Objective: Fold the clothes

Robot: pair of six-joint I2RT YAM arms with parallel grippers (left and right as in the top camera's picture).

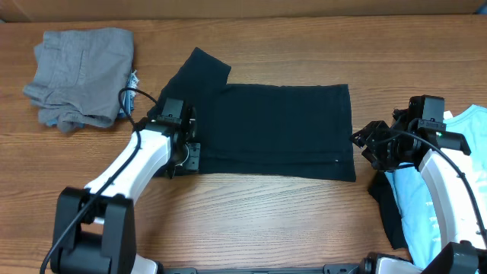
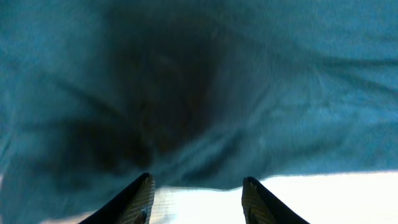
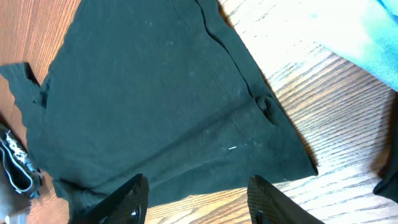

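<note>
The black T-shirt point(image 1: 278, 129) lies flat in the table's middle, folded into a rectangle, one sleeve sticking out at upper left. A small white mark shows near its lower right corner. My left gripper point(image 1: 190, 148) is open and empty, low over the shirt's left edge; the left wrist view shows dark cloth point(image 2: 199, 93) past the open fingers point(image 2: 198, 199), with bare table between them. My right gripper point(image 1: 364, 143) is open and empty, just right of the shirt's right edge; its view shows the shirt point(image 3: 155, 93) past the open fingers point(image 3: 198, 199). The light blue T-shirt point(image 1: 456, 183) lies under the right arm.
A pile of grey garments point(image 1: 80, 76) sits at the far left. Another dark cloth point(image 1: 388, 209) lies beside the light blue shirt. The wooden table point(image 1: 251, 221) shows bare in front of the black shirt.
</note>
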